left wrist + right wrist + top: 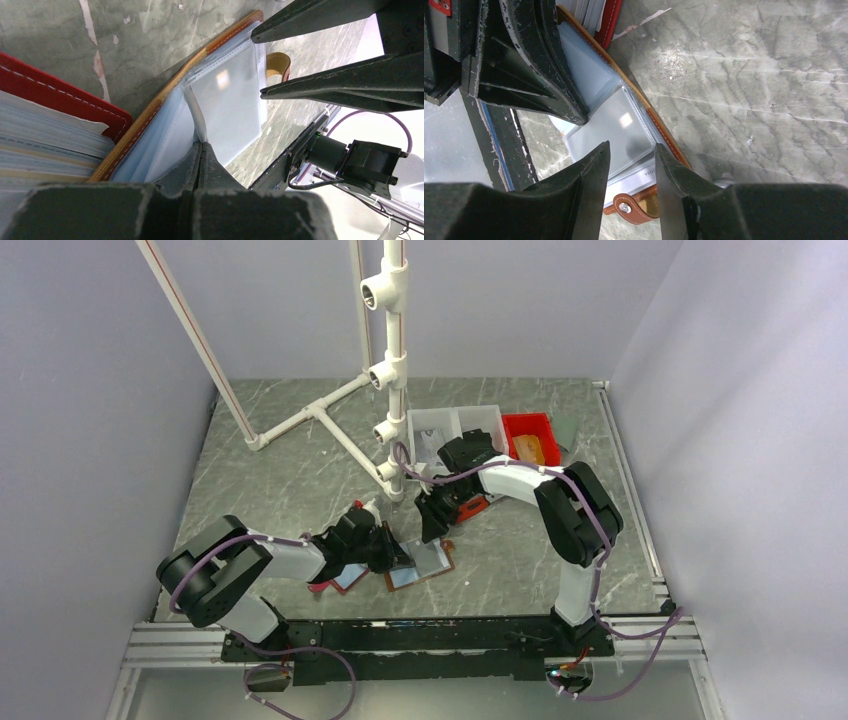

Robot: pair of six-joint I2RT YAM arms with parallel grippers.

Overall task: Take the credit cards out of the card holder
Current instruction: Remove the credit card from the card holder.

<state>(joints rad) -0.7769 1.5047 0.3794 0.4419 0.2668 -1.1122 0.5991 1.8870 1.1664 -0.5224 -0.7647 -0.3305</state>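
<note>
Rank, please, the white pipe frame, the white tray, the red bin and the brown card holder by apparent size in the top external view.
1. white pipe frame
2. white tray
3. red bin and brown card holder: about alike. The holder is partly covered, so I won't rank them.

Your holder (425, 562) lies open by the middle of the counter's near edge: tan stitched leather, clear sleeves (619, 125) up, snap strap (634, 206) undone.
</note>
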